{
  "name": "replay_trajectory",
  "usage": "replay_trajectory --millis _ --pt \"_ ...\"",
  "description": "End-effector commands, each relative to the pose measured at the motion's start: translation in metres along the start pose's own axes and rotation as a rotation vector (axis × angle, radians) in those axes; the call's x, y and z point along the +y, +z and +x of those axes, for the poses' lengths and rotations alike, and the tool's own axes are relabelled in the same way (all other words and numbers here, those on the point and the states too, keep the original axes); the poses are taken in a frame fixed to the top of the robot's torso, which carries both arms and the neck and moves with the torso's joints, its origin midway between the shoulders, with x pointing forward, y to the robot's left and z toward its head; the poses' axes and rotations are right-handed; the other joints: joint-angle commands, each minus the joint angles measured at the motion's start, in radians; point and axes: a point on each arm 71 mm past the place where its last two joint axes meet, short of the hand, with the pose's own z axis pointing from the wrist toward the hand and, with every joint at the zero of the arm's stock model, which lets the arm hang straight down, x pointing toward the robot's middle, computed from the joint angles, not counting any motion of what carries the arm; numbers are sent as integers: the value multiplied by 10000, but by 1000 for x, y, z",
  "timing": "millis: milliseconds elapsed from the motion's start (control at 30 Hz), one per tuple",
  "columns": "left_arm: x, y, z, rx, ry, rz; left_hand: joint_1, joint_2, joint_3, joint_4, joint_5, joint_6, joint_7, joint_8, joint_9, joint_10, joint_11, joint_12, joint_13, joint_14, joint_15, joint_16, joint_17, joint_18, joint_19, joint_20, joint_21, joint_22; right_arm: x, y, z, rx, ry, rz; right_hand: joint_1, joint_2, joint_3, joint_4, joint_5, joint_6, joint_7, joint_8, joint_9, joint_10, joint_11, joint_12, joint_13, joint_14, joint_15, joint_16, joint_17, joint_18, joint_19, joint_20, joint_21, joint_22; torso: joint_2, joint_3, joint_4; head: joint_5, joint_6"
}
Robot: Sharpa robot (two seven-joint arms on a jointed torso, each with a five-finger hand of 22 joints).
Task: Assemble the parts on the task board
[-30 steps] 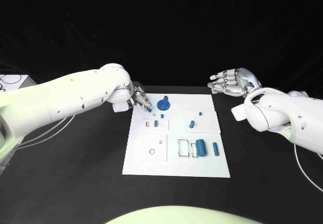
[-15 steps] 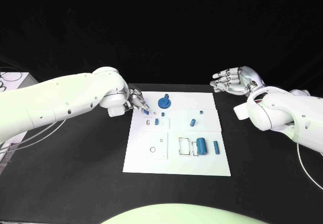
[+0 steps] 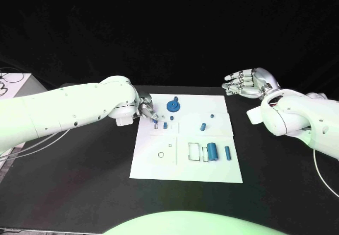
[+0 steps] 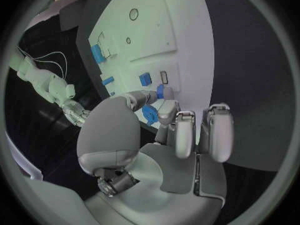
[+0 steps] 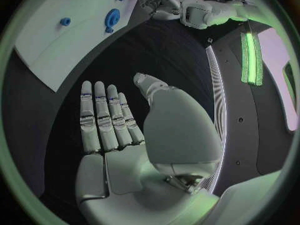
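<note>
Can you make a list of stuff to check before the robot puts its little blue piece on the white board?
1. Left hand holds a small blue part: ok.
2. Left hand is over the task board: ok, at its far-left part.
3. Which slot the part is meant for: cannot tell.
4. Right hand is out of the way: ok, off the board, holding nothing.
5. Blue round part stays clear of the left hand: ok, apart.
</note>
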Motion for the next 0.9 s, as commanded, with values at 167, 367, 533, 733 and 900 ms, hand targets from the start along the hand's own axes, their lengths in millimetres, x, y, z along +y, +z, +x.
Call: replay_trajectory --millis 167,367,533,733,900 --pt "-3 0 4 -162 498 -32 -27 67 1843 -1927 33 110 -59 50 9 59 -1 34 15 1041 -51 34 2635 -170 492 -77 45 1604 0 0 2 169 16 -82 -107 3 62 14 34 62 320 -47 -15 55 39 -69 -4 -66 -16 -40 -9 65 -97 4 -3 -4 4 2 11 -17 -40" --pt "-4 -1 7 -56 623 -16 -34 62 1852 -1937 40 116 -61 53 8 73 -3 50 38 1041 -53 34 2635 -176 504 -78 63 1627 0 0 2 167 15 -81 -107 3 62 14 34 62 320 -47 -15 55 39 -69 -4 -66 -16 -40 -9 65 -97 4 -3 -4 0 1 5 -13 -59" --pt "-6 -2 10 41 720 25 -34 62 1852 -1937 40 116 -61 53 8 73 -3 50 38 1041 -53 34 2635 -176 504 -78 63 1627 0 0 1 163 14 -82 -111 -3 70 1 36 65 321 -57 -21 69 40 -101 -4 -66 -14 -38 -44 66 -103 7 -2 -4 -4 2 7 -9 -70" --pt "-8 -3 13 151 808 74 -41 59 1861 -1944 48 121 -63 56 8 79 -6 56 47 1041 -55 34 2635 -178 509 -80 71 1636 0 0 2 172 15 -81 -111 -3 70 1 36 65 321 -57 -21 69 40 -101 -4 -66 -14 -38 -44 66 -103 7 -2 -4 -2 0 11 -4 -74" --pt "-8 -3 14 182 904 65 -41 59 1861 -1944 48 121 -63 56 8 79 -6 56 47 1041 -55 34 2635 -178 509 -80 71 1636 0 0 2 178 17 -79 -111 -3 70 1 36 65 321 -57 -21 69 40 -101 -4 -66 -14 -38 -44 66 -103 7 -2 -4 -5 3 0 8 -74"
